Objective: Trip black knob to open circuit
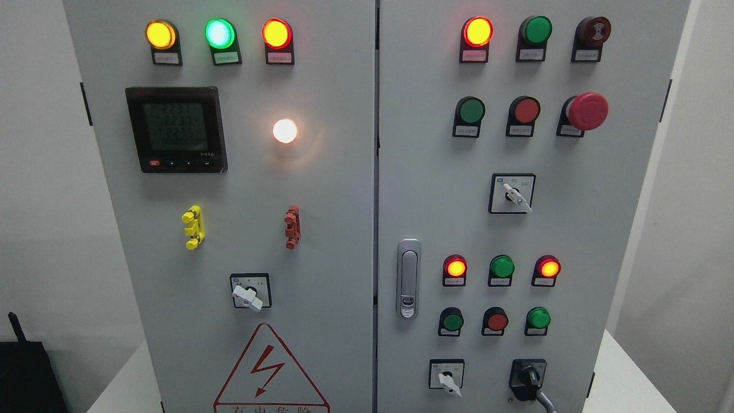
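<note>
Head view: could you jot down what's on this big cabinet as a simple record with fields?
cabinet: grey, two doors
black knob: lower right of right door, cable beside it
white selector switches: three, e.g.
left door: digital meter, glowing white lamp, shock warning triangle
right door: red mushroom button, silver door handle
lit lamps: several yellow-red, one bright green
robot hand: none in view

Grey cabinet (321,229) fills the view — left door has amber (160,34), green (219,33) and red lamps (276,33) glowing above a digital meter (176,129) and a bright white lamp (285,131). Below sit a yellow terminal (192,228), a red terminal (292,227) and a lightning warning triangle (267,370). Right door — a red mushroom button (586,110) near the top, a silver door handle (408,278) by the seam.
</note>
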### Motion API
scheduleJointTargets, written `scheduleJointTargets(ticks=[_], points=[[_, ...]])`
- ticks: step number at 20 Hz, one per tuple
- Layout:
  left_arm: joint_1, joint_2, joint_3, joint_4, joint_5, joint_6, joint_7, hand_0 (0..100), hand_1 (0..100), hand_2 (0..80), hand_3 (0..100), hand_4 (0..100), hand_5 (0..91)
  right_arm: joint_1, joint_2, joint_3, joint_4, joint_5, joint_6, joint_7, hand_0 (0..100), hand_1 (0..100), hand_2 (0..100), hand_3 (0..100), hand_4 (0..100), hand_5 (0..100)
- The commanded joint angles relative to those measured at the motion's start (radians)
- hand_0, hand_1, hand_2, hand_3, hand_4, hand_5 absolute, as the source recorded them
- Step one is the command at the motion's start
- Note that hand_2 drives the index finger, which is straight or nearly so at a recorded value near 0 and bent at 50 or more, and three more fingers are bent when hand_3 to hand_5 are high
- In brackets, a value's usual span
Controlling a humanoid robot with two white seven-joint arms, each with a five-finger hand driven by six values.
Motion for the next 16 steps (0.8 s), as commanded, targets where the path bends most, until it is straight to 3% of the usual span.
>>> scheduleJointTargets(ticks=[1, 16], points=[[0.000, 0.000, 0.000, 0.000, -0.023, 0.001, -0.001, 12, 39, 0.0, 0, 0, 0.0, 0.003, 0.029, 0.022, -0.001, 0.000, 0.003, -0.001, 0, 0, 0, 100, 96, 100], [0.000, 0.000, 0.000, 0.000, -0.023, 0.003, -0.001, 12, 39, 0.0, 0, 0, 0.0, -0.002, 0.029, 0.023, -0.002, 0.000, 0.003, -0.001, 0, 0, 0, 100, 96, 100]])
